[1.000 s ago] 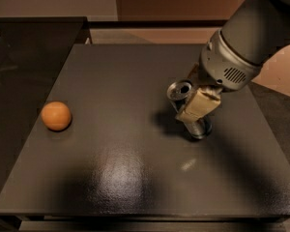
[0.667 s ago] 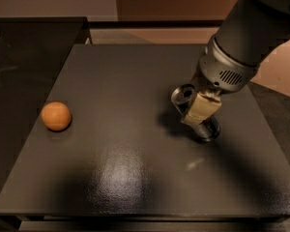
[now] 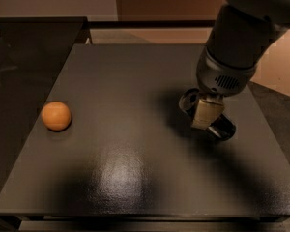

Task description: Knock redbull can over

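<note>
The redbull can [image 3: 223, 127] is held above the dark table [image 3: 135, 81], right of centre. Its round silver top [image 3: 187, 102] faces left and its body stretches down to the right, so it looks tipped far over. Its colours barely show in the arm's shadow. My gripper [image 3: 206, 122] comes down from the upper right and sits right over the middle of the can, holding it and hiding that part. The beige tip of the gripper crosses the can's body.
An orange [image 3: 56, 115] sits near the table's left edge, far from the gripper. A lower dark surface [image 3: 24, 57] lies to the left of the table. The table's right edge [image 3: 273, 129] is close to the can.
The gripper has moved down and to the right with the can. The can has gone from slightly tilted to more strongly tilted, with its base swung towards the lower right.
</note>
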`<control>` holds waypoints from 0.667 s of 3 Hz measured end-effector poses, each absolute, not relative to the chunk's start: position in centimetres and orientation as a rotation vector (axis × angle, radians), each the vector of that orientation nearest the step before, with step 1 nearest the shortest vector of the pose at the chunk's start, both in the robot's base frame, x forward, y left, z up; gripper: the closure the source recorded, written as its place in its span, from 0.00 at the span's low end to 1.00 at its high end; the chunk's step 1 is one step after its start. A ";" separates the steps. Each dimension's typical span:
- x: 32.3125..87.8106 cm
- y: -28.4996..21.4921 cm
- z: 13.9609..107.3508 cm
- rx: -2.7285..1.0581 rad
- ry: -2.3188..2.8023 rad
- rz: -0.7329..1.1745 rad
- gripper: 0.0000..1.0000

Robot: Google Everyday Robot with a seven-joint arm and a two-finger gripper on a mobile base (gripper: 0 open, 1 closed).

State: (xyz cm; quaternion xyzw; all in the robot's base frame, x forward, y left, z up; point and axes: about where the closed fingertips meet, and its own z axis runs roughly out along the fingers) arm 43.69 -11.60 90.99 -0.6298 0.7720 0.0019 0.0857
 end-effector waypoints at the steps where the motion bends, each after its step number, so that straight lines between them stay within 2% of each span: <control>1: 43.5 -11.9 90.1 -1.946 2.316 -0.111 0.82; 2: 43.3 -12.0 89.0 -2.023 2.317 -0.221 0.59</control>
